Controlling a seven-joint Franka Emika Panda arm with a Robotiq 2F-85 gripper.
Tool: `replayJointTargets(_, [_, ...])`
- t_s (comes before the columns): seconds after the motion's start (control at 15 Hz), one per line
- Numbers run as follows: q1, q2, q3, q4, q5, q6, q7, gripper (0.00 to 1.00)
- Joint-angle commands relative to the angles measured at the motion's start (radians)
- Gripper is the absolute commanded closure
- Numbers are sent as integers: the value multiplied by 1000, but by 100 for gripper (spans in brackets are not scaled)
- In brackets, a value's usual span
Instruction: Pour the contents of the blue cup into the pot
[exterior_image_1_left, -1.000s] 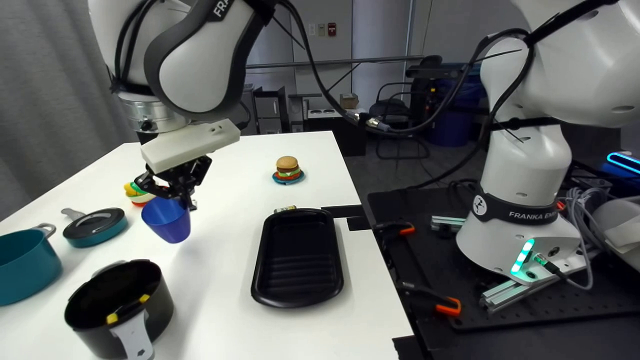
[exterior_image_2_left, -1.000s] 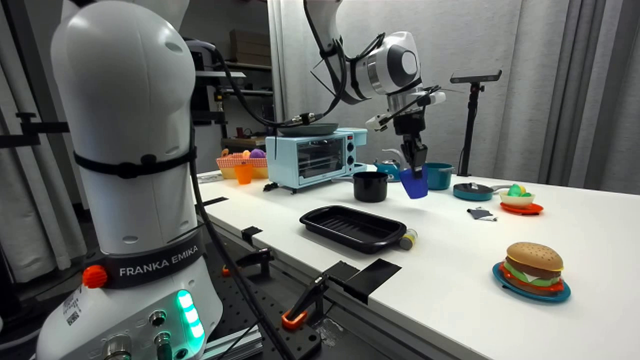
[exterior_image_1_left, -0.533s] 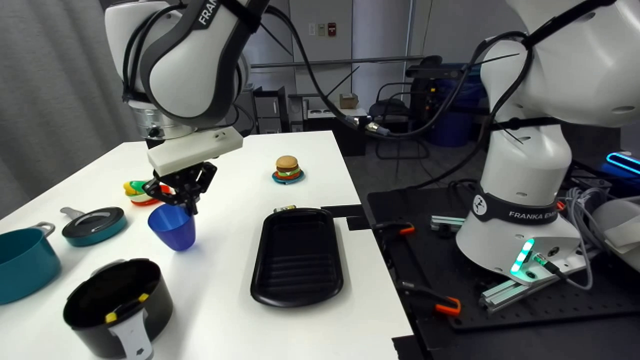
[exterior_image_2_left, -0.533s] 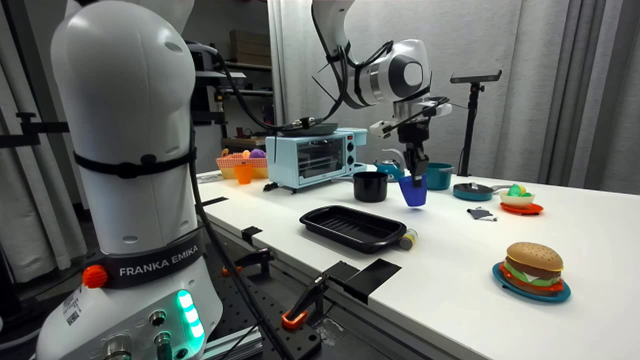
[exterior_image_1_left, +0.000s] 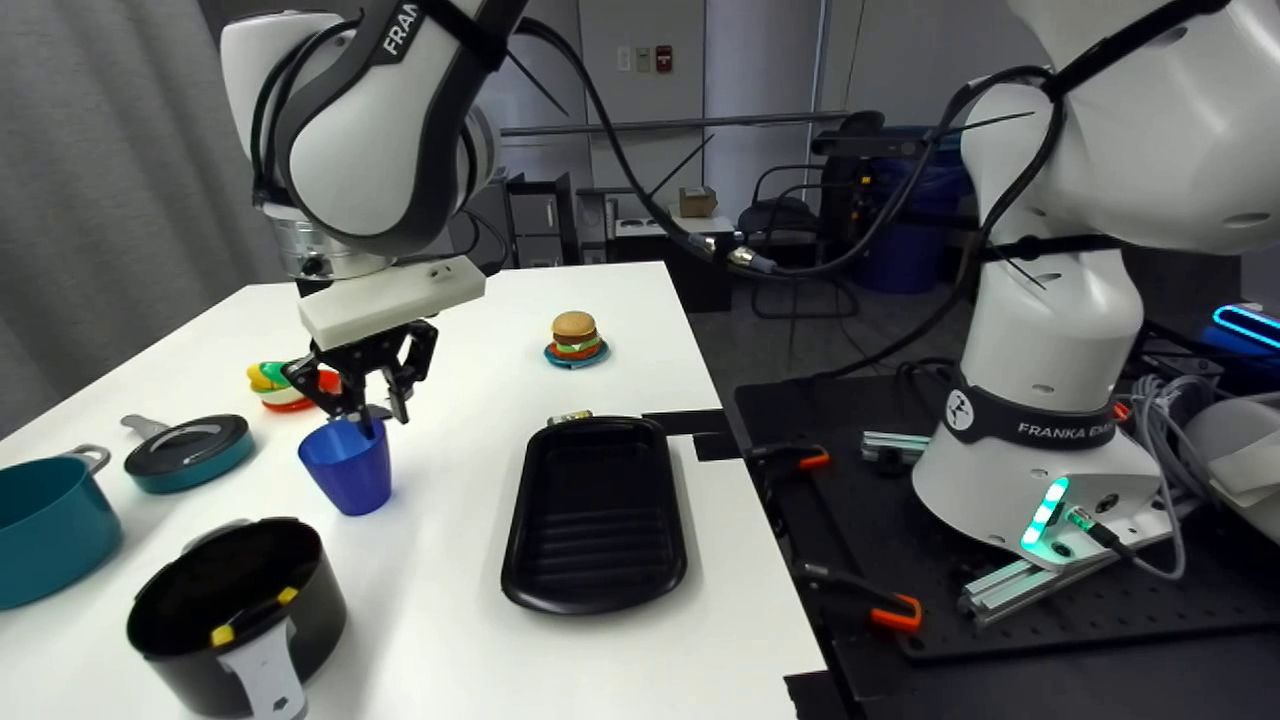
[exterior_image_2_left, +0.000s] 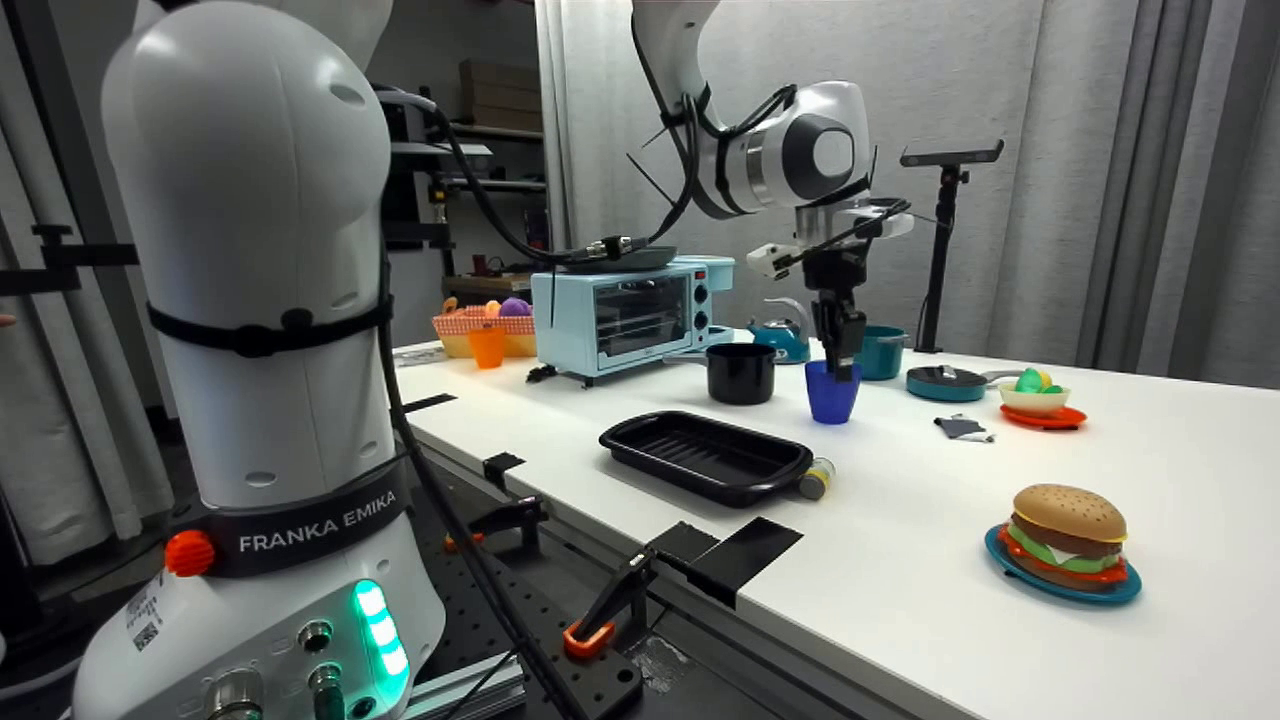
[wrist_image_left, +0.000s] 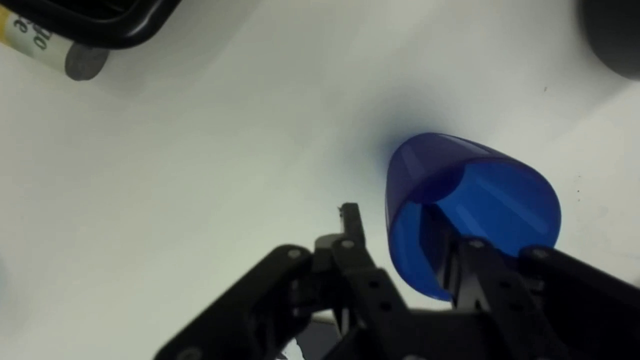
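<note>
My shell (exterior_image_2_left: 245, 200) is glossy white, and round my base (exterior_image_2_left: 265, 600) runs a black band (exterior_image_2_left: 300, 541) lettered FRANKA EMIKA, with an orange-red knob (exterior_image_2_left: 189, 553) against it and a green light strip (exterior_image_2_left: 382, 630) glowing below it. Above that band I wear black straps (exterior_image_2_left: 200, 332) and cables (exterior_image_1_left: 612, 140); well apart from it are my silvery collar (exterior_image_1_left: 335, 255) and black gripper (exterior_image_1_left: 384, 421), dotted with round screws (wrist_image_left: 347, 244).

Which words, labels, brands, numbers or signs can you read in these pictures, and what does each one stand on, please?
"FRANKA EMIKA": dark collar of the robot base.
"FRAN", the rest out of sight: gray arm trim.
"go": small cylinder, partly hidden by the black tray.
"ce": same small cylinder.
Too small to read: the sticker on the base, and any markings on the red wall box.
</note>
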Motion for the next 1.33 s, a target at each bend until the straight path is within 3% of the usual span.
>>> replayJointTargets(0.0, [2, 13, -10, 26, 45, -2, -47, 31])
replayJointTargets(0.27, [12, -3, -17, 19, 28, -2, -44, 2])
replayJointTargets(0.33, [16, -10, -18, 17, 21, -5, -44, 0])
replayJointTargets(0.73, [70, -79, -41, -8, -68, -61, -24, 0])
replayJointTargets(1.27, [106, -238, 9, -81, -162, -241, -46, 0])
